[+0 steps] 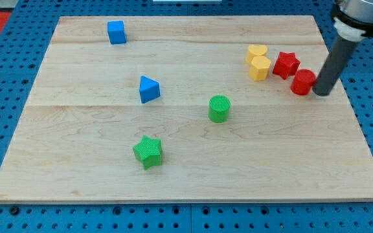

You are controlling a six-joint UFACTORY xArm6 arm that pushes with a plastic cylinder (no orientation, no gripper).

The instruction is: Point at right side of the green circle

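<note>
The green circle point(219, 108) stands near the middle of the wooden board point(96, 136). My tip point(320, 92) is at the view's right, far to the right of the green circle and a little higher in the view. It stands right next to the red round block point(302, 82), on that block's right side; I cannot tell if they touch.
A red star point(285, 64) and two yellow blocks point(258, 62) sit left of the red round block. A blue triangle point(149, 88) is left of the green circle, a blue cube point(116, 32) at the top left, a green star point(148, 151) at the lower middle.
</note>
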